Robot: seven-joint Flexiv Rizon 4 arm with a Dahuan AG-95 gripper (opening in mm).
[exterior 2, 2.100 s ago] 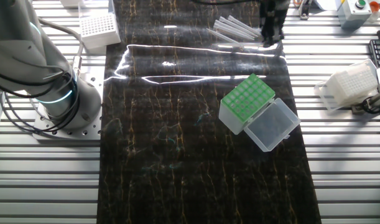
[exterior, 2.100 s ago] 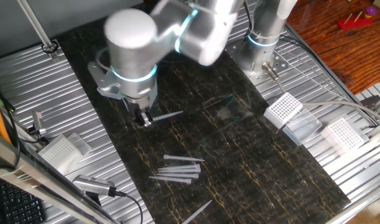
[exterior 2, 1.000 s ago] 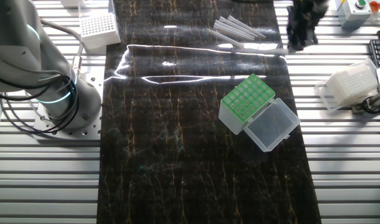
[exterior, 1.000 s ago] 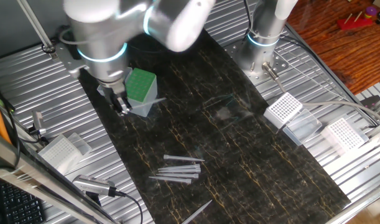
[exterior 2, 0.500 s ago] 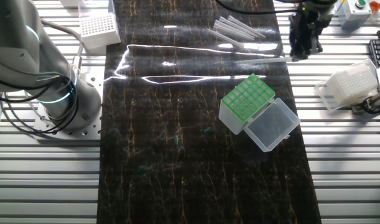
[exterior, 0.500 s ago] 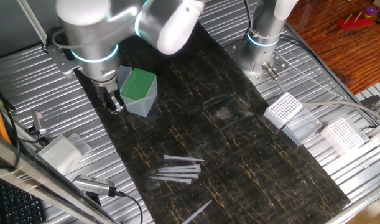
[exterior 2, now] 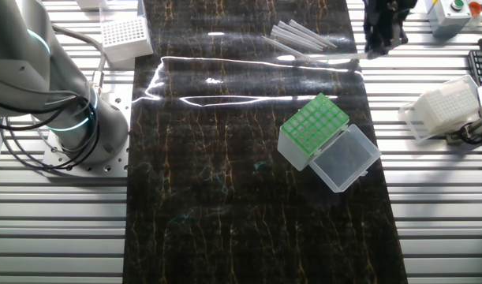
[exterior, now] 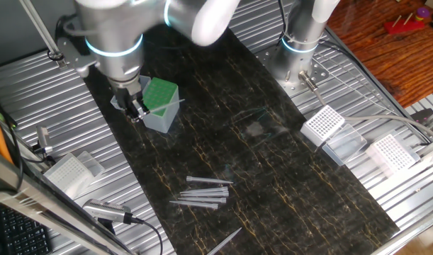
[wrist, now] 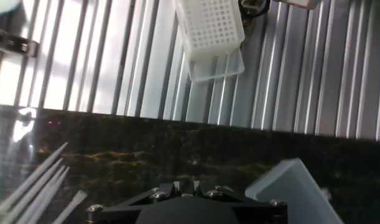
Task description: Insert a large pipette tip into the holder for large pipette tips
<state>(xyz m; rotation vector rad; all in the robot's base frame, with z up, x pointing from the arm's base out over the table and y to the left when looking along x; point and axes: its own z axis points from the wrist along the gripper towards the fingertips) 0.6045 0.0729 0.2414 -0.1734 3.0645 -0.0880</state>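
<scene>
My end effector (exterior: 137, 108) hung in the upper left of one fixed view, just beside the green-topped holder (exterior: 159, 103). A thin tip (exterior 2: 335, 60) seemed to jut sideways from the fingers, so I judged it gripped, though I could not tell for sure. The spare tips (exterior: 202, 192) lay lower centre on the table (exterior: 287, 184). Next I needed to tilt the tip upright over a hole. A white rack (wrist: 211, 28) stood near; the mat edge ran close by.
</scene>
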